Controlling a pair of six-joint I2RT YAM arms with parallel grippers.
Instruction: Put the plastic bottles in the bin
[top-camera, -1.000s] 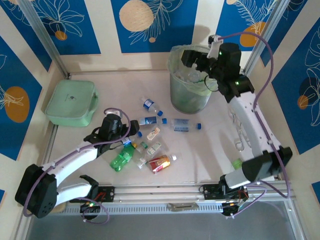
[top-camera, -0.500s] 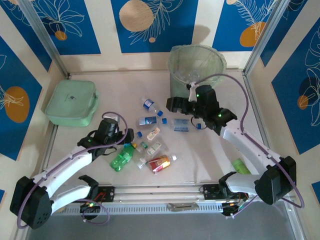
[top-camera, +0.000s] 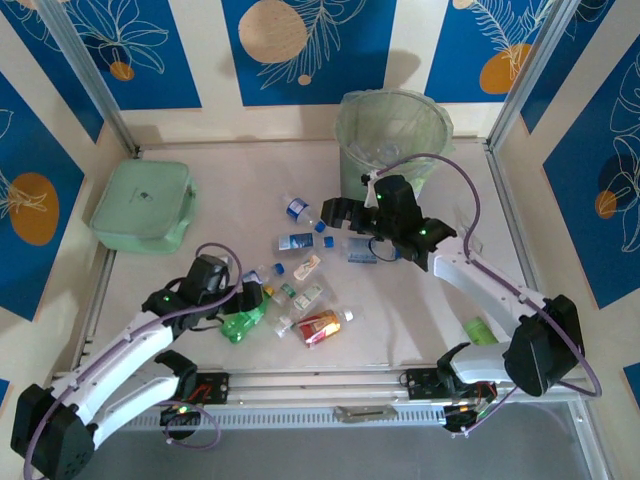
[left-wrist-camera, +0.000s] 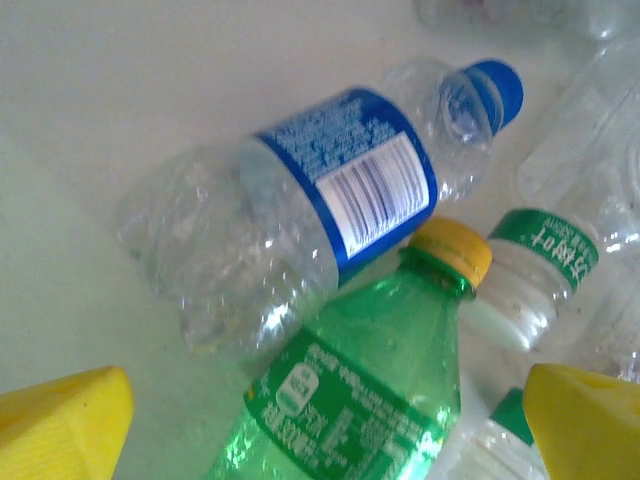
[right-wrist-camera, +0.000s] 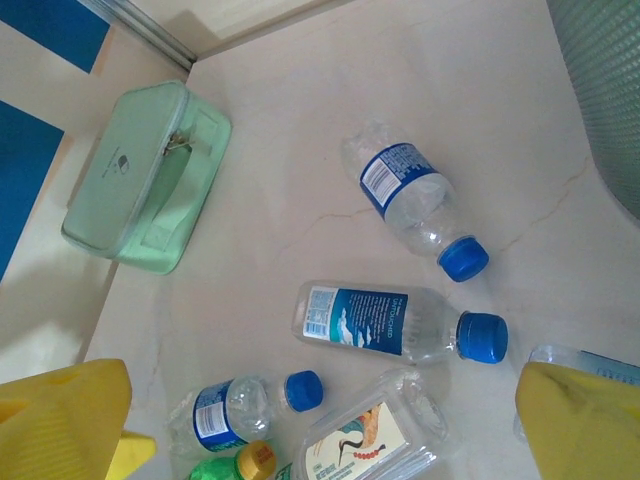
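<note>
The clear crushed bottle with a blue label and blue cap (left-wrist-camera: 300, 200) lies flat on the pale table (top-camera: 250, 180). In my left wrist view its long axis runs from lower left to upper right, cap uppermost. The green plastic bottle with a yellow cap (left-wrist-camera: 370, 390) lies just beside it, touching, neck pointing the same way. Nearer my right side, a clear bottle with a dark blue label (right-wrist-camera: 390, 322) lies crosswise with its cap to the right in my right wrist view. The tall round grey bin with a pale green liner (top-camera: 392, 150) stands at the back, right of centre, close behind this scatter.

My left arm reaches low and forward; my left gripper (top-camera: 243, 293) hangs over the green bottle, fingers spread wide. My right arm stretches leftward across the table; my right gripper (top-camera: 335, 212) is spread wide too, holding nothing.

A second ago my right gripper was at the bin's rim; it has since swung down over the bottles, and my left wrist has drawn back slightly
</note>
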